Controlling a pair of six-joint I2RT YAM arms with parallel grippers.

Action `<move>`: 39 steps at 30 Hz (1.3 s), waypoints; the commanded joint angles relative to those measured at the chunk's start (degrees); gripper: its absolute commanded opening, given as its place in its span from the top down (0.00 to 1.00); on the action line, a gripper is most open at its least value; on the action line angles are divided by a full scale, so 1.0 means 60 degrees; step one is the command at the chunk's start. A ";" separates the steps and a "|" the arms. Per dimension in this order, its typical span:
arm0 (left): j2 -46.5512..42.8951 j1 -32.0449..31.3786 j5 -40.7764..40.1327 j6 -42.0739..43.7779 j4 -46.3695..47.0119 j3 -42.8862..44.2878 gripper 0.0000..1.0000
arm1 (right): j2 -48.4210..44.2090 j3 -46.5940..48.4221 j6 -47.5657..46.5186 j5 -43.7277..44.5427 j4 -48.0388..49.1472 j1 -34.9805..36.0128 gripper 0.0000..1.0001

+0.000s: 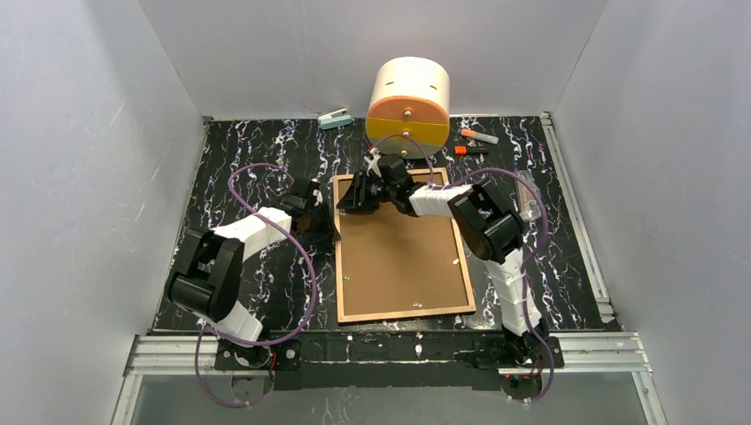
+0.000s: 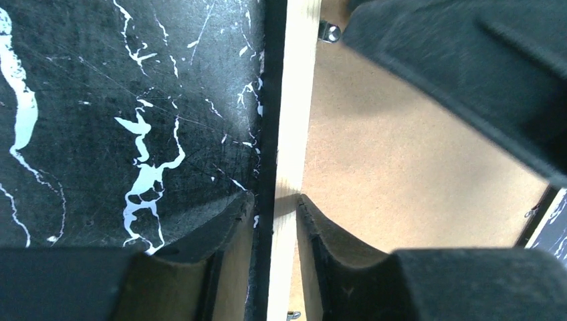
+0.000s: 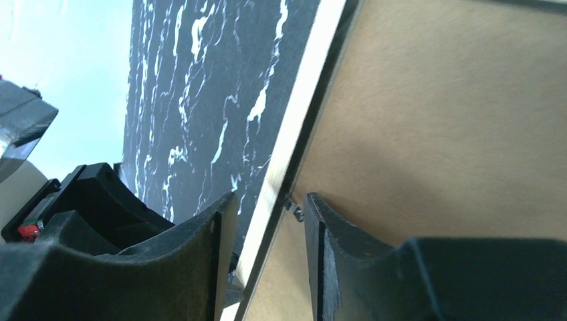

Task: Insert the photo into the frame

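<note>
Frame [image 1: 403, 312] lies face down in the middle of the marbled table [image 1: 257, 150], brown backing board [image 1: 398, 257] up inside its tan rim; left gripper [image 2: 274, 197] straddles the rim on the frame's left side; right gripper [image 3: 271, 197] straddles the rim near the far-left corner, fingers spread with slight gaps either side.

frame [image 1: 407, 312], far rim under right arm [image 1: 443, 199], front hidden

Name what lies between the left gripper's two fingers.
The light wooden rim of the frame, seen in the left wrist view; the left gripper straddles it.
</note>
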 commanded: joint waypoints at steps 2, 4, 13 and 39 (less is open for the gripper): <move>-0.0193 0.0043 -0.0660 0.0198 -0.0939 0.0501 0.64 | -0.1225 0.0413 -0.0289 0.0613 -0.0732 -0.0584 0.47; -0.0242 0.0039 -0.0621 0.0180 -0.0941 0.0575 0.52 | -0.1773 0.0090 -0.0254 0.1272 -0.0827 -0.0793 0.44; -0.0086 0.0031 -0.0223 0.0251 -0.0695 0.0292 0.50 | -0.2229 -0.0854 -0.1447 0.3288 -0.1416 -0.1088 0.40; -0.0332 0.0032 -0.0274 0.0275 -0.0632 -0.0432 0.68 | -0.0301 0.0620 -0.2392 0.4089 -0.2246 -0.1247 0.51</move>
